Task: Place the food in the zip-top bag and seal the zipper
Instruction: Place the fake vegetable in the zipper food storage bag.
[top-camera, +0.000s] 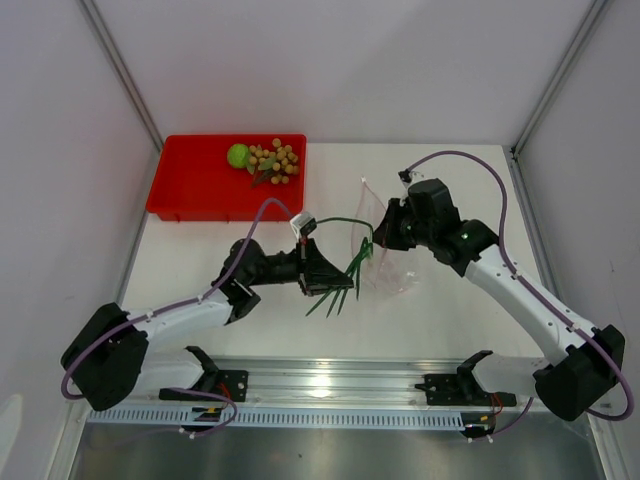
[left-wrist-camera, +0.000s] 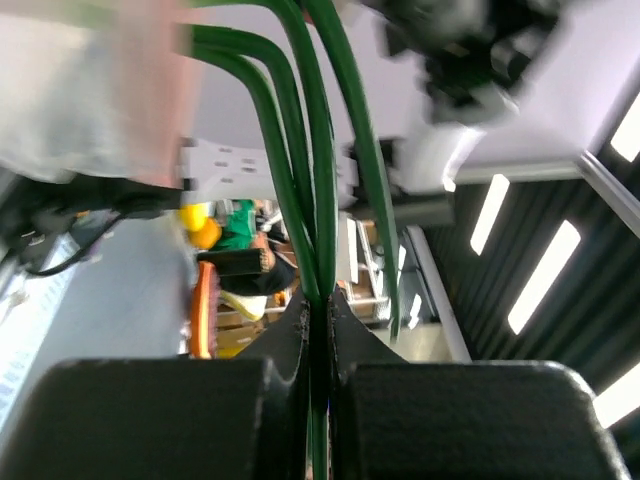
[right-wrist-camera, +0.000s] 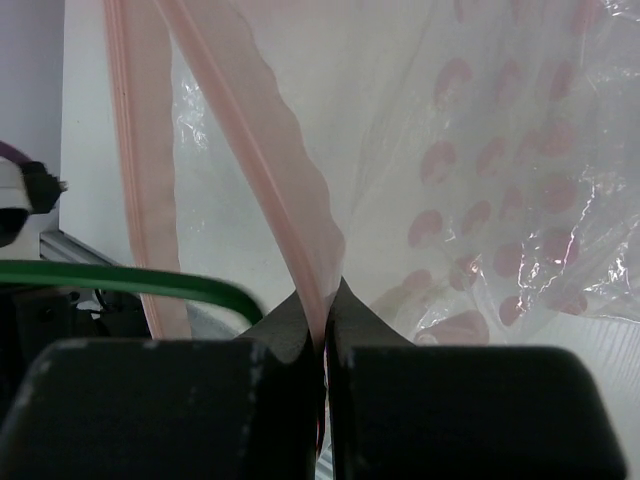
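Zip-top bag (right-wrist-camera: 480, 150) pinched at zipper (right-wrist-camera: 135, 150) by closed right gripper (right-wrist-camera: 322, 300). Leaf sprig (left-wrist-camera: 322, 180) clamped in closed left gripper (left-wrist-camera: 318, 305), beside mouth. Risk judged: floppy leaves caught on rim, thin bag dragged free.

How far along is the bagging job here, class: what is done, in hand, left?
Done: no food shows inside the bag yet. In hand: the left pincer grips the leaf sprig near the bag, whose open zip strip the right pincer pinches. Left: the lime-green fruit and brown bunch lie in the red tray; sealing follows.
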